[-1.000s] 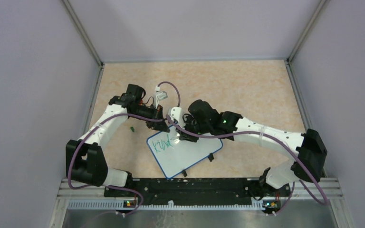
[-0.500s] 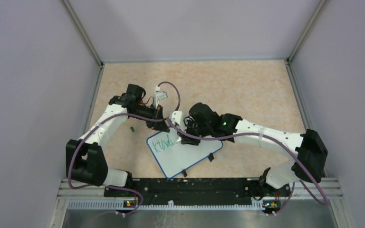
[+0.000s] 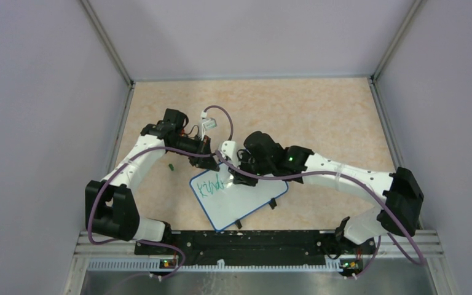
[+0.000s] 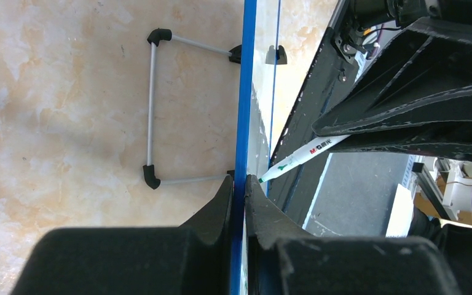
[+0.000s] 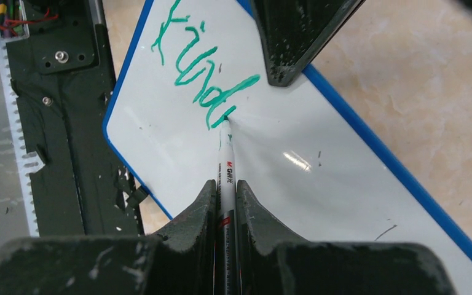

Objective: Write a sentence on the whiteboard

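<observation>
Obs., writing in progress.

Whiteboard: stands propped at a slant on the table, near-centre, just beyond the base rail, turned diagonally with one corner toward the left arm. A wire stand shows on the table at its edge in the left wrist view.

Left gripper: clenched on the blue rim at the board's far-left edge, one finger on each side of it. Judged to be steadying the board.

Right gripper: clenched on a white marker, barrel running out between the fingers, green tip touching the board surface at the end of the last stroke.

Sentence: only one short green word is down, in the far-left part of the board. It reads roughly "kind", the final letter with a tail where the tip now sits. Strokes are uneven but legible.

Progress (judgement): early. One word, or part of one, is written. The surface to the right of the script and all of the near half is bare white, apart from a few small dark flecks. The rest of the line, and probably a second line below it, is left to write.

Also noted: a small green cap on the table left of the board, apart from it. Probably the marker's, but too small to confirm.
</observation>
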`<state>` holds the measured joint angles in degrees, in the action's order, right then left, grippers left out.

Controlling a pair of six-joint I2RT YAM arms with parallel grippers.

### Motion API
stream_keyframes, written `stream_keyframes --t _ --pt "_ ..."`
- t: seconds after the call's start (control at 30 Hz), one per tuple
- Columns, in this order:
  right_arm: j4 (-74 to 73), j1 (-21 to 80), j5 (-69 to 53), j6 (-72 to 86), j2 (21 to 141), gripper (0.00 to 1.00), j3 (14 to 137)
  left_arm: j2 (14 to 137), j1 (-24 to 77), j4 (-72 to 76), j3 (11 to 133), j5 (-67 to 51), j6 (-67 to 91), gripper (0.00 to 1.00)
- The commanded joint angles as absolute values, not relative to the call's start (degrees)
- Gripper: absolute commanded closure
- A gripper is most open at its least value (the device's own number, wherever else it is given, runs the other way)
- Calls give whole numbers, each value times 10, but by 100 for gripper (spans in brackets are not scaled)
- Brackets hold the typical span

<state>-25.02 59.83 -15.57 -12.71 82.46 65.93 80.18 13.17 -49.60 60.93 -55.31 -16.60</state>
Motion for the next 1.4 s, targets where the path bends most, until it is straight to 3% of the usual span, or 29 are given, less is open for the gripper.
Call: stream_keyframes --t 0.0,0.9,1.37 --pt "-224 589 -123 -122 823 100 700 811 143 -499 597 -513 -167 100" --pt "-264 590 -147 -151 794 100 634 813 144 -499 597 -512 -168 100" --pt "-266 582 -151 -142 775 100 668 813 144 -499 597 -513 -167 100"
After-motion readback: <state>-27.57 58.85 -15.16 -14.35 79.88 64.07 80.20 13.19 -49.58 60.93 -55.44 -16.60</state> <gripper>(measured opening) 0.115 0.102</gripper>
